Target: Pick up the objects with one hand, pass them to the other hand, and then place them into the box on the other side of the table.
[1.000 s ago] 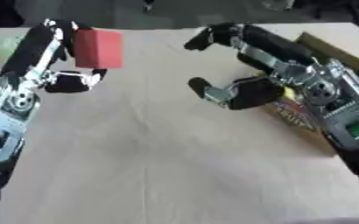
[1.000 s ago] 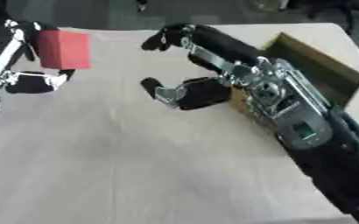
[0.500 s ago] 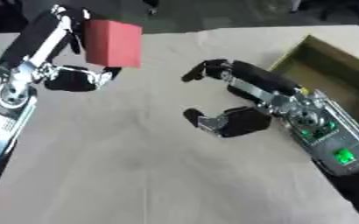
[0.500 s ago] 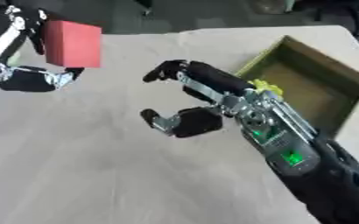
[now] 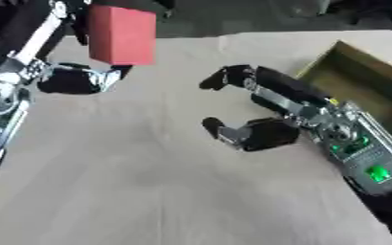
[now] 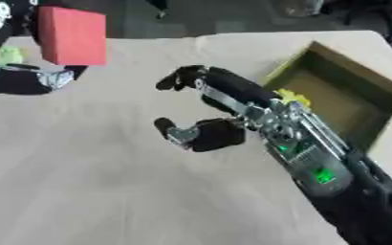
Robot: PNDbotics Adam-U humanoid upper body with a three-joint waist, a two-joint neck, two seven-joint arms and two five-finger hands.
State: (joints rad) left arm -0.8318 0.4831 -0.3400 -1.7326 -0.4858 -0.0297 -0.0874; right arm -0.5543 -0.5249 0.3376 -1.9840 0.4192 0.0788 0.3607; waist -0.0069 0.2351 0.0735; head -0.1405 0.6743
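Note:
A red block (image 5: 122, 34) is held up at the upper left, above the beige table, with my left hand (image 5: 72, 79) shut on it: fingers behind its left side, thumb under its lower edge. My right hand (image 5: 262, 134) hovers over the middle of the table with fingers and thumb spread in a wide curve and nothing between them. Its gap faces left toward the block, about a hand's width away. The open olive box (image 6: 343, 98) lies at the right edge, behind the right forearm.
The beige cloth (image 5: 149, 191) covers the table down to the near edge. A small yellow-green thing (image 6: 7, 55) shows at the far left beside my left arm. Something yellow (image 6: 289, 95) sits by the box's near rim. Dark floor lies beyond the far edge.
The camera has shifted, so the box shows more fully. My left hand has lifted the red block higher. My right hand has come down lower over the table.

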